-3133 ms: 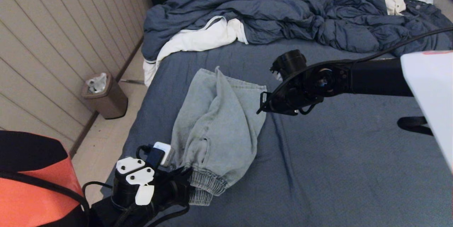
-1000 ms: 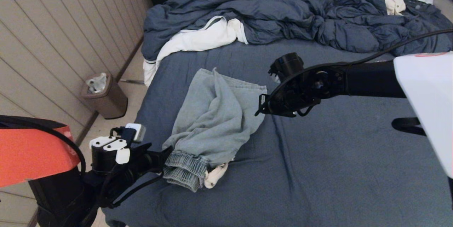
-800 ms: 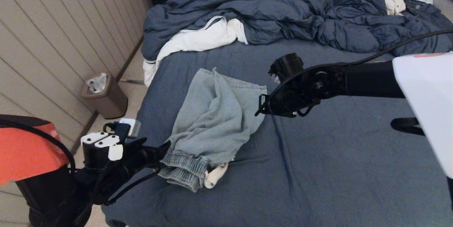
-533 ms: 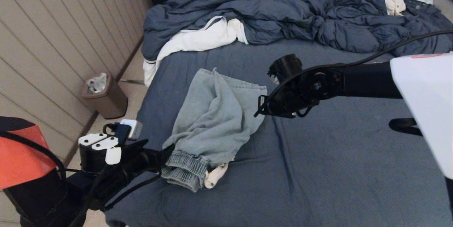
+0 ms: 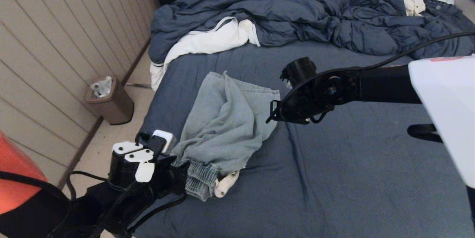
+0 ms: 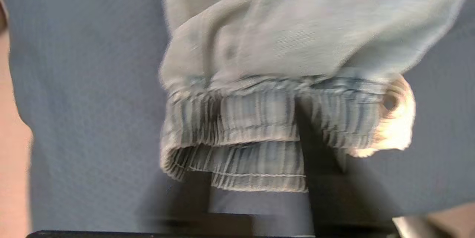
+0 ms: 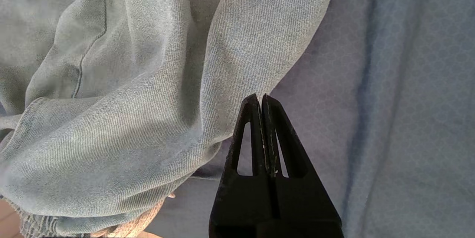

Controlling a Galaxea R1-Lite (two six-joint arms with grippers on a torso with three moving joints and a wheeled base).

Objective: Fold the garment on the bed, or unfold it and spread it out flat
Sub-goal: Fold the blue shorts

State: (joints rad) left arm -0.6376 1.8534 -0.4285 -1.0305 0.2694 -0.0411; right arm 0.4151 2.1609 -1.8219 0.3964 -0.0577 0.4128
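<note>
- The garment (image 5: 226,123), pale blue denim shorts, lies crumpled on the bed (image 5: 352,178), on the sheet's left part near the bed's left edge, with the gathered waistband (image 6: 237,134) at the shorts' near end.
- The left gripper (image 5: 180,177) is at the waistband's near-left corner; the left wrist view shows one dark finger (image 6: 315,164) over the gathered band and another under it, so it is clamped on the waistband.
- A white drawstring end (image 5: 224,184) pokes out just right of the waistband.
- The right gripper (image 7: 261,99) hovers just off the shorts' right edge, above the sheet, fingers pressed together and holding nothing.
- Beyond the shorts, a white garment (image 5: 207,43) lies against a bulky dark blue duvet (image 5: 297,12).
- A small bin (image 5: 109,101) stands on the floor left of the bed.
</note>
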